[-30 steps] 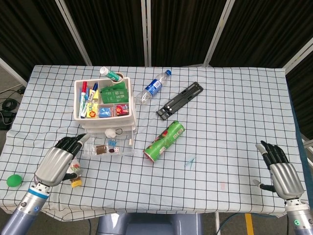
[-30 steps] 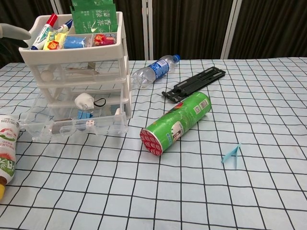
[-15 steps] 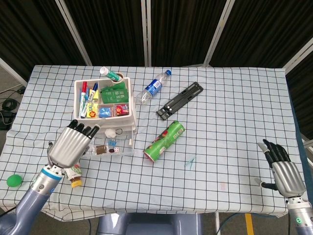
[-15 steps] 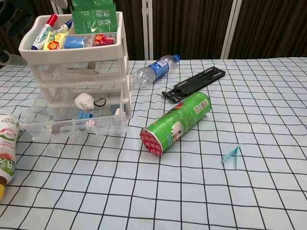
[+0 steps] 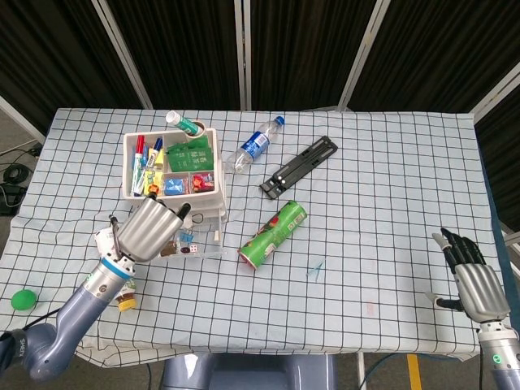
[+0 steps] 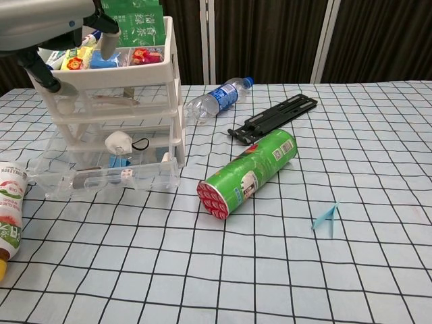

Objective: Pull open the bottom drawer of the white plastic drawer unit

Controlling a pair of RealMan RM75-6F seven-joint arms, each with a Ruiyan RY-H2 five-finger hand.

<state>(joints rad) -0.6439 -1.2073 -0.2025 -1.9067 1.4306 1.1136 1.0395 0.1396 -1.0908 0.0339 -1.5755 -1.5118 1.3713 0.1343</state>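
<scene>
The white plastic drawer unit [image 5: 172, 175] stands at the table's left, its top tray full of markers and packets. Its clear bottom drawer [image 5: 201, 242] is pulled out toward the front, with small items inside. The chest view shows the unit [image 6: 115, 81] and the drawn-out drawer [image 6: 101, 179] plainly. My left hand [image 5: 150, 229] hovers over the drawer's front, fingers apart and holding nothing; in the chest view that hand [image 6: 47, 20] hangs above the unit's top left. My right hand [image 5: 474, 280] stays open at the table's front right edge.
A green can [image 5: 274, 234] lies on its side right of the drawer. Behind it are a water bottle [image 5: 253, 146] and a black folding stand [image 5: 298, 166]. A small bottle [image 6: 8, 209] lies left of the drawer, a green ball [image 5: 23, 298] at the front left, a blue scrap [image 6: 326, 217] mid-table.
My left hand has moved from the table's front left and swung right, over the drawer unit's front. The right hand has slid slightly toward the edge. The drawer has not moved.
</scene>
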